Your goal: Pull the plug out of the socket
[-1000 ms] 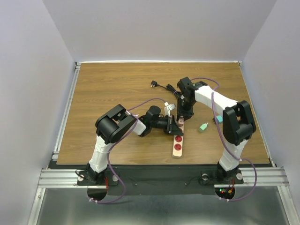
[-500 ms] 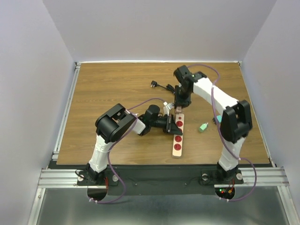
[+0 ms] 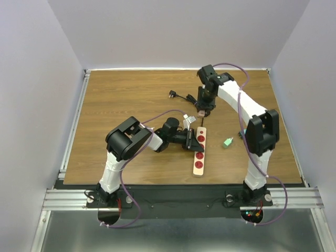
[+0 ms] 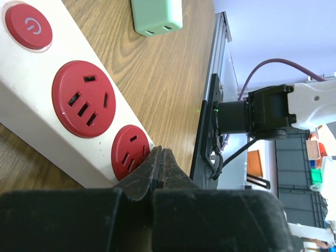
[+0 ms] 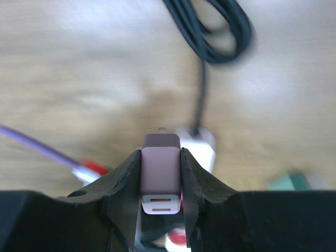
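The socket is a beige power strip [image 3: 199, 153] with red outlets, lying mid-table; it also shows in the left wrist view [image 4: 50, 113] and blurred in the right wrist view [image 5: 203, 143]. My left gripper [image 3: 190, 140] is shut and empty, its tips [image 4: 161, 153] resting against the strip's edge by a red outlet. My right gripper [image 3: 202, 110] is shut on a small mauve plug [image 5: 160, 173], held clear of the strip beyond its far end. The plug's metal prong [image 5: 162, 129] points down, free of any outlet.
A green adapter [image 3: 227, 142] lies right of the strip and shows in the left wrist view [image 4: 156, 16]. The strip's black cord [image 3: 181, 95] coils toward the far side, under the right gripper [image 5: 215, 31]. A purple cable loops by the left wrist.
My right gripper has risen and moved away from the strip toward the far side, carrying the mauve plug out of its outlet. The left gripper has stayed on the strip.
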Robot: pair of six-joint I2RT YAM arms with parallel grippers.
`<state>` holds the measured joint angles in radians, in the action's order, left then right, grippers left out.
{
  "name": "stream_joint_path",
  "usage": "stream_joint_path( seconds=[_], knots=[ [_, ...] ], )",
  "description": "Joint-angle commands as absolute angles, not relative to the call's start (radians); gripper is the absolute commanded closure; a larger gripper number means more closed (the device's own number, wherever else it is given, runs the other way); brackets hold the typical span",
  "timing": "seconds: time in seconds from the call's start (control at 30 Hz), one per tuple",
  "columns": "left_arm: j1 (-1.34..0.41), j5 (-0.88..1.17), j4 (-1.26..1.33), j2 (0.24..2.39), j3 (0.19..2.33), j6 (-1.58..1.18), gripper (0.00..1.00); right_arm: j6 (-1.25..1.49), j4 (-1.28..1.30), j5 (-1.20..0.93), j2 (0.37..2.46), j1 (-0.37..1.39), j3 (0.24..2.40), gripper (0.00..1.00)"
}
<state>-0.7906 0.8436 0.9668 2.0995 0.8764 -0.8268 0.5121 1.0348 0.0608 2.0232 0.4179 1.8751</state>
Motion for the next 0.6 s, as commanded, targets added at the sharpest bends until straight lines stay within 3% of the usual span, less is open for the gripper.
stream_joint_path(
  seconds=[0.0, 0.17, 0.33, 0.43, 0.5, 0.53, 0.57],
  knots=[
    [-0.790, 0.744, 0.647, 2.135, 0.802, -0.709, 1.00, 0.509, 1.063, 0.176, 1.850, 0.394, 1.755, 1.00],
    [-0.773, 0.742, 0.601, 2.034, 0.834, -0.698, 1.00, 0.540, 1.003, 0.256, 1.683, 0.322, 1.456, 0.99],
    [-0.770, 0.700, 0.488, 1.904, 0.928, -0.649, 1.00, 0.535, 0.956, 0.296, 1.603, 0.287, 1.358, 0.99],
    [-0.767, 0.672, 0.370, 1.823, 1.012, -0.618, 1.00, 0.532, 0.931, 0.318, 1.600, 0.273, 1.358, 0.85],
    [-0.762, 0.657, 0.300, 1.790, 1.076, -0.600, 1.00, 0.529, 0.914, 0.319, 1.614, 0.262, 1.355, 0.63],
    [-0.761, 0.654, 0.299, 1.790, 1.095, -0.597, 1.00, 0.526, 0.914, 0.318, 1.620, 0.262, 1.353, 0.63],
    [-0.759, 0.652, 0.264, 1.767, 1.112, -0.589, 1.00, 0.525, 0.905, 0.316, 1.623, 0.262, 1.351, 0.52]
  ],
)
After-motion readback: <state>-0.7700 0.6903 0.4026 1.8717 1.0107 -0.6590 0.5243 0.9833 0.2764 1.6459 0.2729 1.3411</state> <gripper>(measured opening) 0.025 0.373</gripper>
